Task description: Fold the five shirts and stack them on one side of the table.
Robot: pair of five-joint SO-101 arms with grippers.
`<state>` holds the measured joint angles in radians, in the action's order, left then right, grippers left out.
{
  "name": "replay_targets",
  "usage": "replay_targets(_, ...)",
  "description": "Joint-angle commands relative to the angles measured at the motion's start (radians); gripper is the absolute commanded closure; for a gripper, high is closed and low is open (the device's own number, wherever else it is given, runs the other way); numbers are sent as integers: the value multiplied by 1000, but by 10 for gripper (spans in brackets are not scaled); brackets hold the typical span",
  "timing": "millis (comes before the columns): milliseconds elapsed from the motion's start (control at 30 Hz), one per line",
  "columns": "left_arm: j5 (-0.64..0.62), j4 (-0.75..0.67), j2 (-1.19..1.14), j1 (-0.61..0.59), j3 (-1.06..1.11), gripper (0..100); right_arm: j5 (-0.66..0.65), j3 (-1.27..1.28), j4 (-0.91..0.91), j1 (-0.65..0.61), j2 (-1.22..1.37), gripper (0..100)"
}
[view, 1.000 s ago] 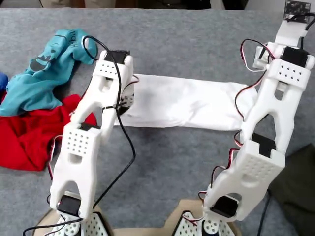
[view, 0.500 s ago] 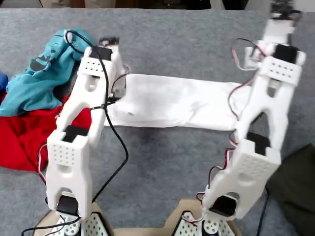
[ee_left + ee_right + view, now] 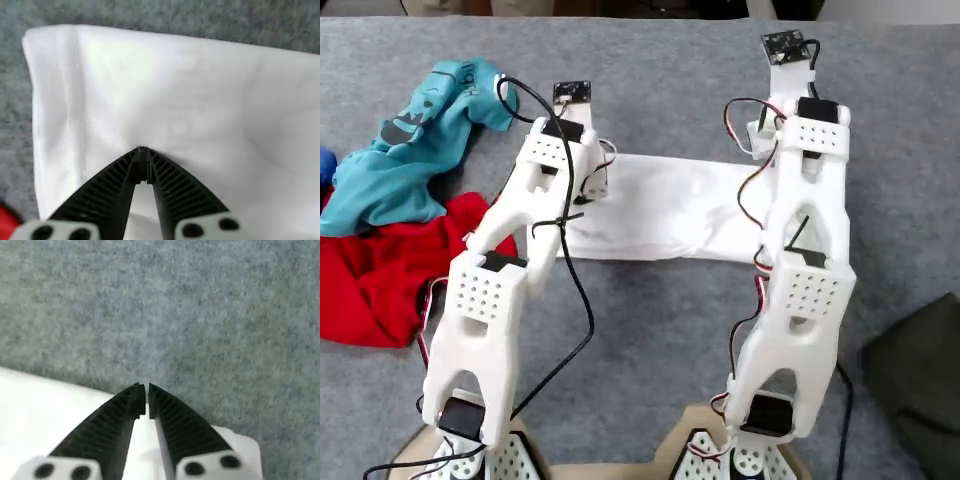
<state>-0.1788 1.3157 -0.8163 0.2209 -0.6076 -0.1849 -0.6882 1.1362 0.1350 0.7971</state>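
The left hand [image 3: 142,152], pressed together, rested on the left end of the white shirt [image 3: 670,205]. The shirt's long axis ran sideways across the tabletop [image 3: 670,90] to the right hand [image 3: 146,390], likewise pressed together at its right end.

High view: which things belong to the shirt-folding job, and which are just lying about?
Job:
white shirt, under left gripper
teal shirt
red shirt
dark garment, right edge
blue cloth, left edge, likely a shirt

Lying about:
black cable
grey table cover
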Motion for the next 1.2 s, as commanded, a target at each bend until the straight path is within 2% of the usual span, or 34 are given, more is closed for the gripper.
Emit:
replay_targets(0,-5,92,7,-18,-26,980,-9,-116,15,-24,42,972)
replay_targets(167,-3,181,21,-20,-86,980,-23,-180,29,-44,127,972)
replay_targets(367,-3,215,33,-29,-221,980,-72,-246,61,-65,191,972)
replay_targets(533,0,322,33,-37,-348,980,-57,-441,222,-64,189,993)
replay_targets(633,69,384,31,-21,-376,980,-58,-595,356,-84,199,993)
replay_targets(700,123,419,27,9,-376,980,-58,-644,417,-104,199,993)
replay_targets(933,144,425,22,37,-296,980,-95,-696,488,-225,285,993)
replay_targets(1167,152,318,31,37,-98,980,-100,-702,489,-242,417,993)
